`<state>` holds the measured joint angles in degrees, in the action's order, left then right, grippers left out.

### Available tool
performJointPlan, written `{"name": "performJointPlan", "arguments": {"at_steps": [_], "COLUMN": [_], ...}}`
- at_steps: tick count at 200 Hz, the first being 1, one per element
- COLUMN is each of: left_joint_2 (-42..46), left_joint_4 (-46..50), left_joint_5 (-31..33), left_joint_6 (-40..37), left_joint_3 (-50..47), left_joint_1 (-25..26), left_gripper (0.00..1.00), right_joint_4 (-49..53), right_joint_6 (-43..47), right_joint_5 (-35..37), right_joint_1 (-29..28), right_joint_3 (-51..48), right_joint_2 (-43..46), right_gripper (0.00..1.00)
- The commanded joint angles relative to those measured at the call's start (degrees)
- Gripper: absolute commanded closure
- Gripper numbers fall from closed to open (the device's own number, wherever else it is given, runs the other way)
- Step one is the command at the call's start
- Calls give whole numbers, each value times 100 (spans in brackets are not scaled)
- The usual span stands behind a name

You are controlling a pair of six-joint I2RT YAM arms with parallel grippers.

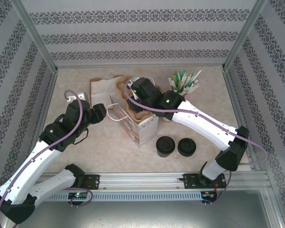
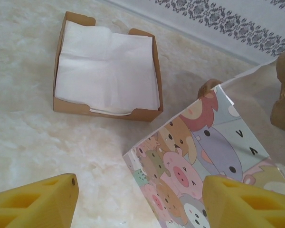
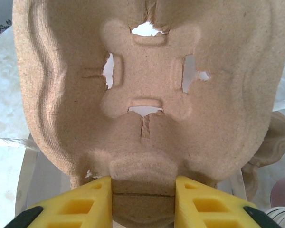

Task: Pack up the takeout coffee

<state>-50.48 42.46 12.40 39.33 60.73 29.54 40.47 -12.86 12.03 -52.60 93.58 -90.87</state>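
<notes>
Well, a few things could have gone wrong from that spot. The right gripper (image 3: 142,190) pinched the brown cup tray (image 3: 142,95) by the narrow bridge between its cup wells, up at the open top of the paper bag (image 1: 138,127). That grip looked small, so the tray might have slipped or twisted. Its wide bumpy sides might also have bumped the bag's rim or caught in the white handles (image 1: 109,113), and then the bag could have tipped over. Nothing seemed to hold the bag. The left gripper (image 2: 140,185) had its yellow fingers (image 2: 38,202) spread wide, one over the table (image 2: 33,142) and one in front of the bag's corner, pinching nothing.

The takeout coffee (image 1: 165,145) sat on the table in front of the bag, well apart from both grippers. I think it was the taller of two round black tops. The squat black stack (image 1: 186,147) just beside it looked like lids, but I could not be sure.

From the top you could see the coffee, the whole bag and both arms. The right wrist view showed the tray's cut-out holes and the pinch up close. The left wrist view showed the napkin box (image 2: 109,113) and the cartoon animals on the bag.
</notes>
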Motion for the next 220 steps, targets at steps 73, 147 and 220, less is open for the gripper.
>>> {"name": "performJointPlan", "arguments": {"at_steps": [73,147,220], "left_joint_2": [-903,-2057,-2800], "left_joint_4": [344,846,975], "left_joint_5": [-1590,-2492,-2649], "left_joint_6": [-1216,-2289,-2746], "left_joint_3": [1176,2165,2673], "left_joint_1": [-1031,-1264,-1476], "left_gripper": [19,16,21], "right_joint_4": [383,338,332], "right_joint_6": [74,-5,-19], "right_joint_5": [-78,-121,-168], "right_joint_1": [-47,-66,-65], "right_joint_3": [29,-15,10], "right_joint_2": [26,135,118], "right_gripper": [67,68,68]}}
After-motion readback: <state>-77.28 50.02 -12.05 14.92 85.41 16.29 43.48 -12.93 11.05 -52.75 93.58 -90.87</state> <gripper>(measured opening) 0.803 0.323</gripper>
